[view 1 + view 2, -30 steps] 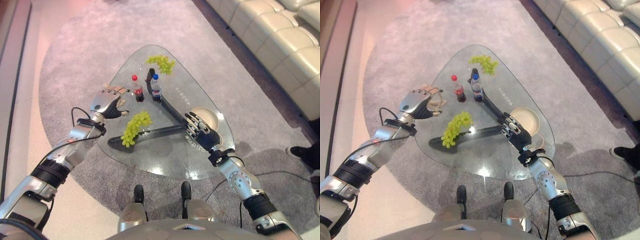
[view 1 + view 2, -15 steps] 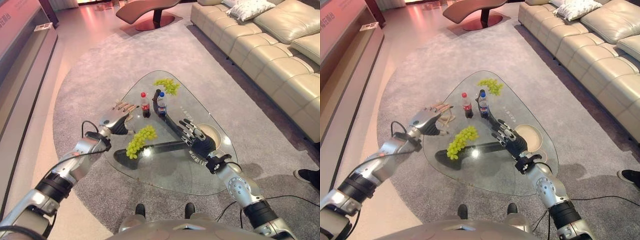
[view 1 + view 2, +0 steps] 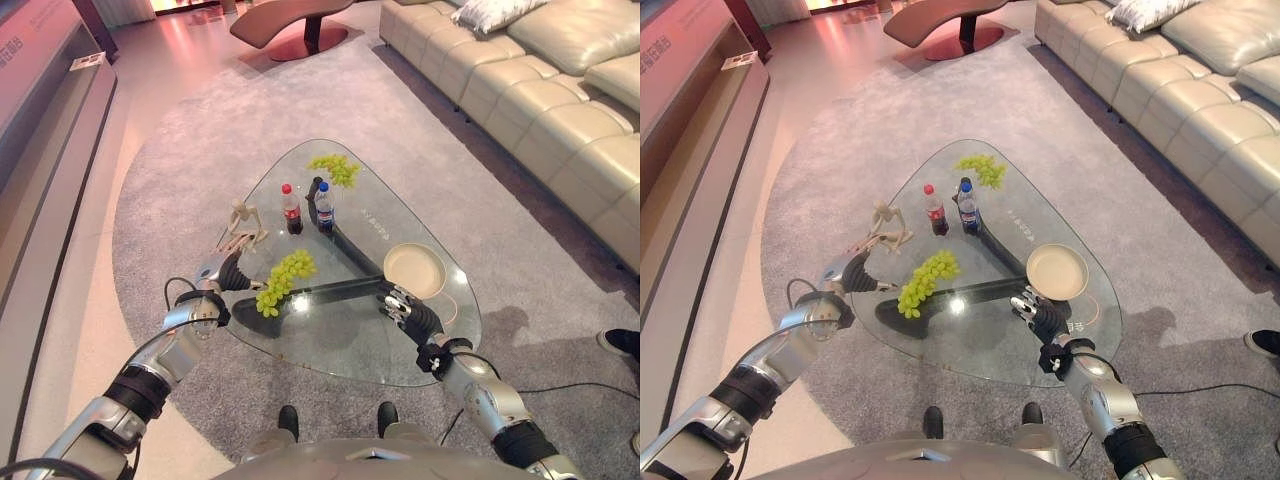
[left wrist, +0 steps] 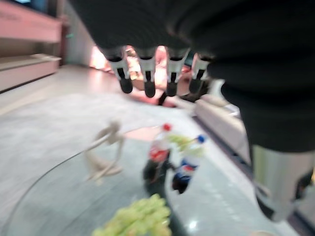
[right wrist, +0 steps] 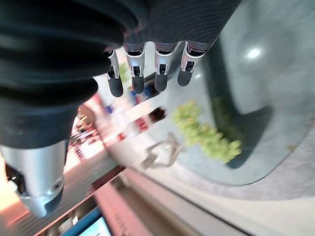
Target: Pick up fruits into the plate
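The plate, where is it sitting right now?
In the left eye view the beige plate lies empty on the right side of the glass table, just beyond the right hand, with both grape bunches off to its left.

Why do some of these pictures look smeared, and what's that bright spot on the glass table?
Left wrist view: the bottles and grapes are blurred, with only the robot hand fairly crisp. Right wrist view: the background streaks the same way. Eye views: sharp; the bright spot is glare from a light on the glass table.
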`<state>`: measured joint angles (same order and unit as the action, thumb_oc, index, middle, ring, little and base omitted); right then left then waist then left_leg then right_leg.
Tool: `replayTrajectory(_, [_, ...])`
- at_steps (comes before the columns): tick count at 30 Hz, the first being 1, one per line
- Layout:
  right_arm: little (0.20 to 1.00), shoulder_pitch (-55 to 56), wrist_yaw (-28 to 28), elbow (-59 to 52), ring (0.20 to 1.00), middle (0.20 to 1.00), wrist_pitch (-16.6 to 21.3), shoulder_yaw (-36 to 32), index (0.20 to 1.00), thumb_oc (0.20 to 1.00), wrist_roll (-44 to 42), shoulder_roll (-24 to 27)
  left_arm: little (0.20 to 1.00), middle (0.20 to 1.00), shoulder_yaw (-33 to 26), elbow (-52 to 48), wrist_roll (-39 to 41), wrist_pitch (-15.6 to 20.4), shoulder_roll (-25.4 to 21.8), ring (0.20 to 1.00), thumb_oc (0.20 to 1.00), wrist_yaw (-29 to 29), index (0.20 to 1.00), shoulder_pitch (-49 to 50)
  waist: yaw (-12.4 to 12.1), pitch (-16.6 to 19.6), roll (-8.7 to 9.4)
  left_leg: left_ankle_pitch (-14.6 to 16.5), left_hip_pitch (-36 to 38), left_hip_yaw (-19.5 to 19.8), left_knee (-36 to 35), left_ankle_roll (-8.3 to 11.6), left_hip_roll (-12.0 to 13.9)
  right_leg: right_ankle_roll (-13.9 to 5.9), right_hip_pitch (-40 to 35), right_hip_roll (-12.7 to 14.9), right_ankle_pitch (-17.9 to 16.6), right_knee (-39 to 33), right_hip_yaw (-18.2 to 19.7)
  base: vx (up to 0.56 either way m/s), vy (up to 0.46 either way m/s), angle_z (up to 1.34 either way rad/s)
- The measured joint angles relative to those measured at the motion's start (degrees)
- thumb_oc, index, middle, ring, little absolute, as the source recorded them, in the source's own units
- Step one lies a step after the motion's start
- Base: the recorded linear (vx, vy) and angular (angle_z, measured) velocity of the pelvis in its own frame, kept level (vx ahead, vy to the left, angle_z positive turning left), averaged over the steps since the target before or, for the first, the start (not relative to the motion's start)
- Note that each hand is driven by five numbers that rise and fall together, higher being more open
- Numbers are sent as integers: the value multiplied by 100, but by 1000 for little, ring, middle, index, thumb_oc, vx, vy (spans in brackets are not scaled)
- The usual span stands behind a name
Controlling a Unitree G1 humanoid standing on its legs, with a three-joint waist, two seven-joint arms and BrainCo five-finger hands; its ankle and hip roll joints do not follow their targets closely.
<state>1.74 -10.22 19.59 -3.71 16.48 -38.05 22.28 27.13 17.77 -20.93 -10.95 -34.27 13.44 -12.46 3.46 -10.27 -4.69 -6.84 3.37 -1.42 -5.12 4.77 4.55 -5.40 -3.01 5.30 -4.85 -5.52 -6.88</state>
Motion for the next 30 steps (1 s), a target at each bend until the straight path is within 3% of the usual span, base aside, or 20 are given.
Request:
replayTrajectory(2, [1000,-181,-2,208,1000,1000,97,6,1000,1000,-3,169,1000,1000,163,411,239,-57,98,1000,1000,335,1000,-408,8,-226,-142,-83,-259,-4,2,-4,-8,1,260,3,-74,13,13,-203,15,-4])
replayTrajectory(5, [1000,-567,2,437,1000,1000,137,27,1000,1000,-13,316,1000,1000,228,874,490,-180,201,1000,1000,659,1000,-1006,63,-670,-214,-197,-509,-38,4,7,0,-3,529,-11,-200,27,57,-113,-26,-9])
replayTrajectory(13, [1000,-1524,44,508,1000,1000,275,313,1000,1000,-135,339,1000,1000,232,2108,1207,-404,237,1000,1000,1348,1000,-2714,336,-2037,-24,-333,-1088,-228,48,28,29,13,1332,-57,-331,267,326,-76,-25,-16])
replayTrajectory(18, [1000,-1804,167,513,1000,1000,316,519,1000,1000,-139,330,1000,1000,232,2760,1728,-525,261,1000,1000,1521,1000,-3414,467,-2101,8,-342,-1891,-417,186,20,30,1,2439,-59,-299,787,514,-19,-29,-22])
replayTrajectory(22, [1000,-1841,263,502,1000,1000,423,634,1000,1000,-147,333,1000,1000,213,3033,2112,-522,321,1000,1000,1661,1000,-3832,533,-2109,38,-332,-2114,-515,229,21,33,10,2921,-67,-114,1253,602,6,-79,-13])
replayTrajectory(30, [1000,-2052,377,510,1000,1000,600,882,1000,1000,-391,227,1000,1000,195,3669,2573,-751,350,1000,1000,1924,1000,-4633,777,-2123,343,-136,-2934,-693,788,59,60,10,3852,-135,-6,1738,944,5,-78,-14])
